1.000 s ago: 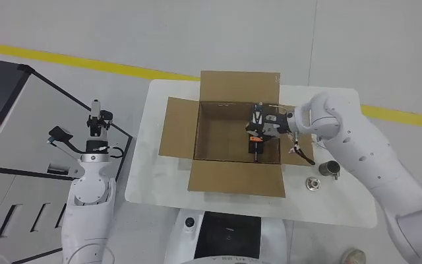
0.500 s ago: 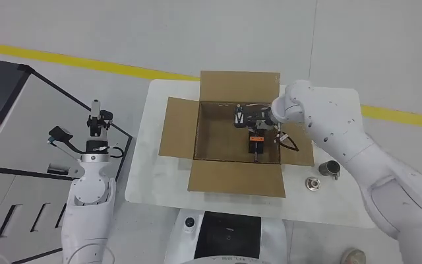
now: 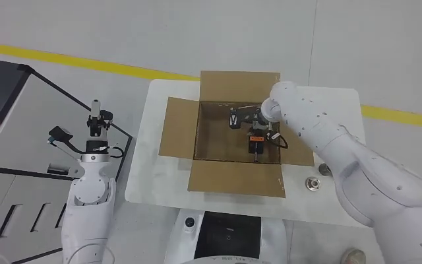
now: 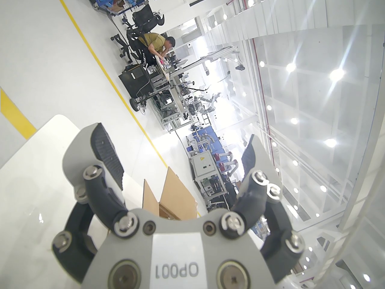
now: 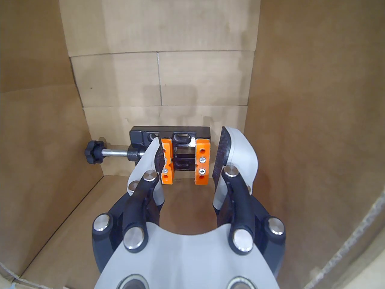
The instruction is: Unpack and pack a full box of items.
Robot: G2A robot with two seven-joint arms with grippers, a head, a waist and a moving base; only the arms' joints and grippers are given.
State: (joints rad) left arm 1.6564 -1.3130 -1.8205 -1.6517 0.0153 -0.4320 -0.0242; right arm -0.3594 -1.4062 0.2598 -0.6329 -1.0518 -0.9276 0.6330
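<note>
An open cardboard box (image 3: 217,132) stands on the white table (image 3: 158,165). On its floor, near one wall, lies a small black vise with orange jaws (image 3: 254,142) (image 5: 180,154) and a screw handle (image 5: 94,151). My right gripper (image 3: 245,121) (image 5: 191,145) is inside the box just short of the vise, open, its two fingers framing the orange jaws without closing on them. My left gripper (image 3: 97,119) (image 4: 176,139) is off the table's left side, open and holding nothing.
Two small metal parts (image 3: 312,183) (image 3: 324,170) sit on the table to the right of the box. The box's flaps (image 3: 237,178) are folded outward on all sides. The box edge (image 4: 168,191) shows beyond the left gripper.
My right arm has swung left and gone deeper into the box, from its right wall to above the vise. The left arm has not moved.
</note>
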